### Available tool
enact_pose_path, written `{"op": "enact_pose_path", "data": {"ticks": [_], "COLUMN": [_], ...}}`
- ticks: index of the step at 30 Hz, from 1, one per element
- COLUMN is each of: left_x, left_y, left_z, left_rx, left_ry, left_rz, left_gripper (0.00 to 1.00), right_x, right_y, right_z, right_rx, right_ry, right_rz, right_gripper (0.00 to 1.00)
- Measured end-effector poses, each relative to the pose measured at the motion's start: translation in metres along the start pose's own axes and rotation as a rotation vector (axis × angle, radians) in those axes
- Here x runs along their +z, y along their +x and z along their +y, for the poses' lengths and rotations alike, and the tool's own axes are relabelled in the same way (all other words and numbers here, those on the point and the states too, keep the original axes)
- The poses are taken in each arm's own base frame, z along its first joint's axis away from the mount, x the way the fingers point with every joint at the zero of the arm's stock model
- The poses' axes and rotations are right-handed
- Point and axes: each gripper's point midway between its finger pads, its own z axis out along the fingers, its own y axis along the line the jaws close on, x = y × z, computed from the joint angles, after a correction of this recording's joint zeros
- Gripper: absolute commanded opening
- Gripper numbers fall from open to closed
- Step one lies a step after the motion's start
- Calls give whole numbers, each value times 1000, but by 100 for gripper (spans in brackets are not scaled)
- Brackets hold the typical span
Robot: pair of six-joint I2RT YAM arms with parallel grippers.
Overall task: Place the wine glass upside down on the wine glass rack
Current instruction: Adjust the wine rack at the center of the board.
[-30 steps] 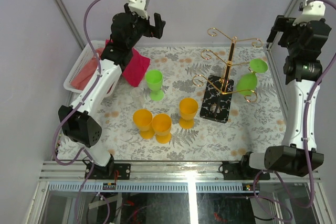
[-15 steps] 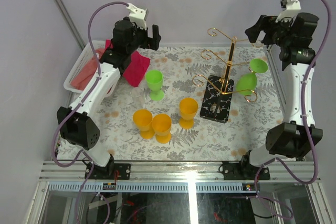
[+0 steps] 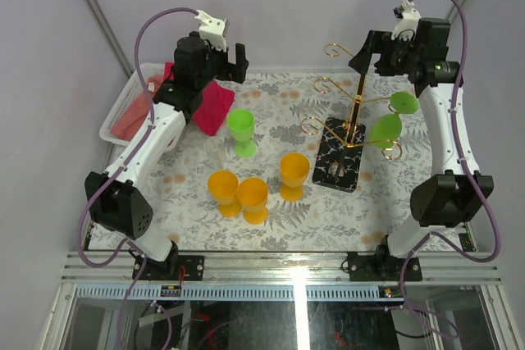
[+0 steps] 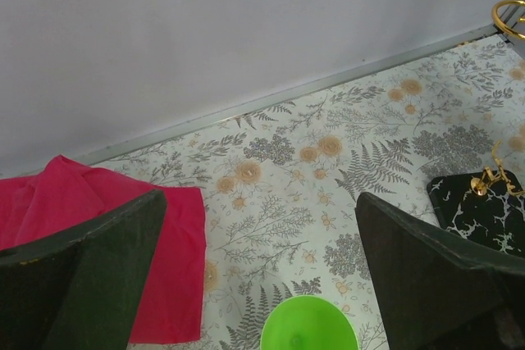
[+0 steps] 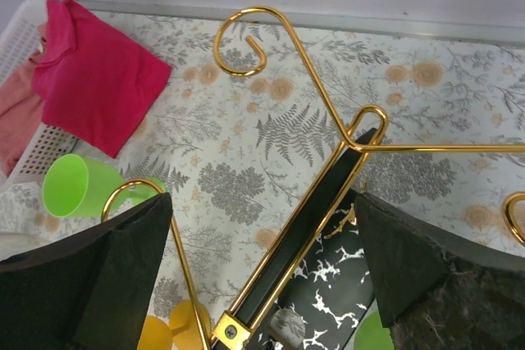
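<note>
The wine glass rack (image 3: 359, 100) is a gold pole with curled wire arms on a black white-veined base (image 3: 343, 156). A green wine glass (image 3: 385, 126) hangs upside down on its right arm. Another green wine glass (image 3: 240, 127) stands upright left of the rack. My left gripper (image 3: 237, 60) is open and empty, high above and behind this glass, whose rim shows in the left wrist view (image 4: 308, 327). My right gripper (image 3: 369, 52) is open and empty above the rack top; the pole (image 5: 305, 234) runs between its fingers in the right wrist view.
Three yellow goblets (image 3: 222, 189) (image 3: 253, 197) (image 3: 294, 172) stand in front of the green one. A red cloth (image 3: 212, 105) lies at the back left beside a white basket (image 3: 123, 112) holding pink cloth. Walls close in at the back and sides.
My right arm has swung left from the right wall to above the rack top. My left gripper has dropped and turned a little, staying above the upright green glass.
</note>
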Motion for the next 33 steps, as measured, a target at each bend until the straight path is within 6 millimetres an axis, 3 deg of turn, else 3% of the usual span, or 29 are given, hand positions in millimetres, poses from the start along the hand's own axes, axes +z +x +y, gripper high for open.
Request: {"op": "enact_pose_path", "data": {"ticks": [6,18,33], "left_x": [0,0,-2], "left_y": [3,3,9], "left_z": [1,3,3], "left_rx": [1,7,6], "left_ry": [-6,-15,-14], "left_rz": [5,5,17], "left_gripper": [100,100,100], "right_x": [9,19,25], "right_y": [3,34,40], "right_z": [-8,-19,-3], "right_rx": [4,37,21], "right_ry": [83,151,121], "right_rz": [50,166,185], "right_gripper": [100,100,99]}}
